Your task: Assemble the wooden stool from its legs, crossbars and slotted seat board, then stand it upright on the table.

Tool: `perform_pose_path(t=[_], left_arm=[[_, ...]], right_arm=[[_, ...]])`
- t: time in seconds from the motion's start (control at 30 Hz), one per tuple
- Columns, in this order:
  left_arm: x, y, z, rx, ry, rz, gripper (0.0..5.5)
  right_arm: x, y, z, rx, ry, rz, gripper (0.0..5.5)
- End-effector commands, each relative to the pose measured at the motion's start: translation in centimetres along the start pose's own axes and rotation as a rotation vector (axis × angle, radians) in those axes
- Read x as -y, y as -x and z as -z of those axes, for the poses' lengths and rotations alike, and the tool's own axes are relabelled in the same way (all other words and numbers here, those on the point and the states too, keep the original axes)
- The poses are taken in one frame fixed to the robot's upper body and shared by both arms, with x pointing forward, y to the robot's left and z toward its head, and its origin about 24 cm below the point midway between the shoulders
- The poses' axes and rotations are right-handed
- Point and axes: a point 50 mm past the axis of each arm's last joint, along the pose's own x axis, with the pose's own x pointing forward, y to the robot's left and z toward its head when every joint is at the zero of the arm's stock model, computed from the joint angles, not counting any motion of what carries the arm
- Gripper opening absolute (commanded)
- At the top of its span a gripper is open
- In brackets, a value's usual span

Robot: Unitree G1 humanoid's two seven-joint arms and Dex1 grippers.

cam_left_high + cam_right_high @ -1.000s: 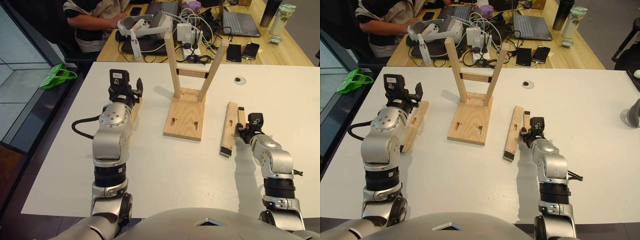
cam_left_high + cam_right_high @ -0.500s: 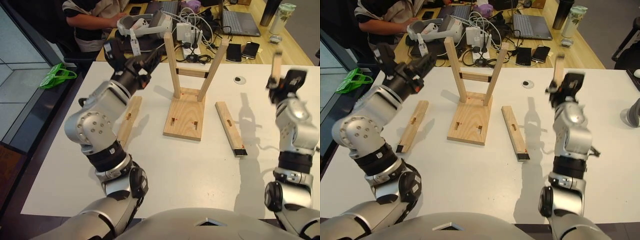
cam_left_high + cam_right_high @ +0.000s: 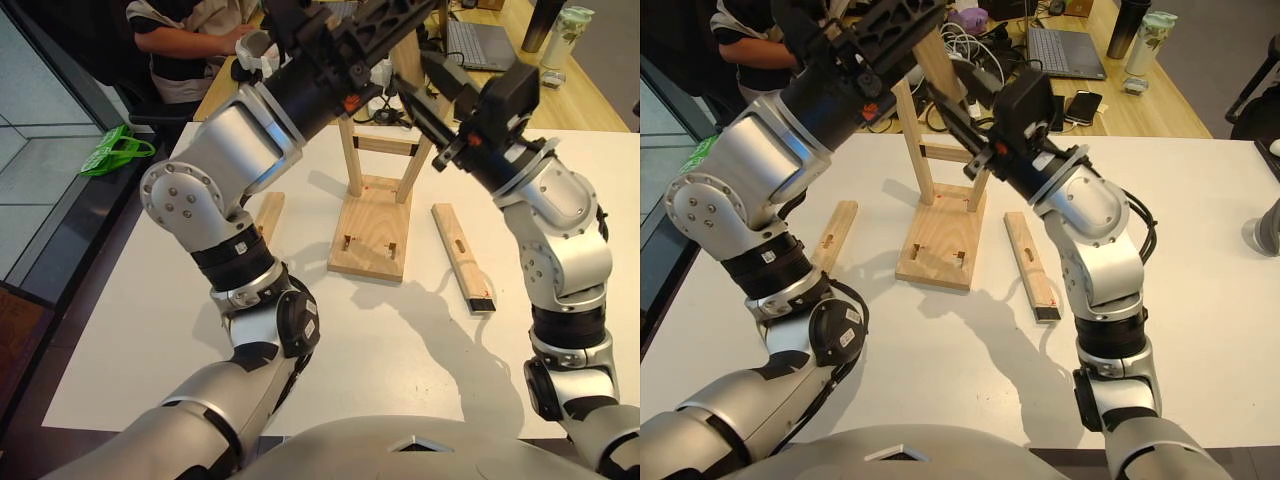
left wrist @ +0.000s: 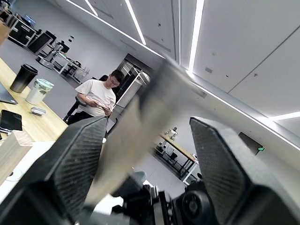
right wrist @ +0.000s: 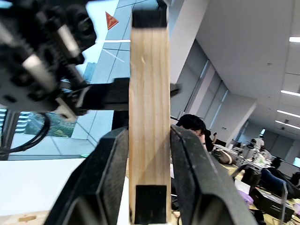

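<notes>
Holding a dark-ended crossbar (image 5: 149, 70), the right gripper (image 5: 149, 136) is clamped on it, both fingers (image 5: 108, 178) pressed to its sides, high above the far edge of the table (image 3: 120, 320). The left gripper (image 4: 147, 129) is up beside it with jaws spread wide. A blurred pale piece sits between them; contact cannot be told.

The seat board (image 3: 368, 240) lies flat mid-table. 2 fitted legs (image 3: 347, 130) stand up from its far end, joined by 1 fitted bar (image 3: 385, 146). The right loose leg (image 3: 462, 255) lies flat near the board's right side, and the left loose leg (image 3: 268, 212) near its left.
</notes>
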Motion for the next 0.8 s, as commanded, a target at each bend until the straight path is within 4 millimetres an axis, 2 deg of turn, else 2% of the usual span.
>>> perform_pose_path(t=[0.03, 0.17, 0.3, 0.47, 0.63, 0.77, 0.8], left_arm=[[-0.1, 0.1, 0.2, -0.026, 0.006, -0.019, 3.25], [-0.8, 0.7, 0.9, -0.096, -0.041, -0.086, 3.25], [-1.8, 1.6, 1.5, -0.163, -0.131, -0.183, 2.6], [-2.2, 1.7, 0.9, -0.13, -0.176, -0.208, 1.86], [-2.0, 1.7, 0.6, -0.111, -0.178, -0.187, 1.1], [-1.7, 1.9, 1.2, -0.149, -0.183, -0.154, 0.42], [-1.7, 2.1, 1.5, -0.168, -0.188, -0.154, 0.39]], right_arm=[[-0.9, 0.1, -0.1, 0.01, 0.024, -0.026, 1.28], [-0.7, 0.3, -0.2, 0.007, 0.041, -0.02, 1.28], [-0.6, 0.4, -0.3, -0.004, 0.048, -0.018, 1.28], [-1.1, 0.7, 0.1, -0.029, 0.058, -0.057, 1.28], [-2.0, 1.2, 1.1, -0.083, 0.112, -0.133, 1.28], [-2.2, 1.2, 1.4, -0.095, 0.143, -0.137, 1.28], [-2.1, 1.1, 1.4, -0.092, 0.146, -0.13, 1.28]])
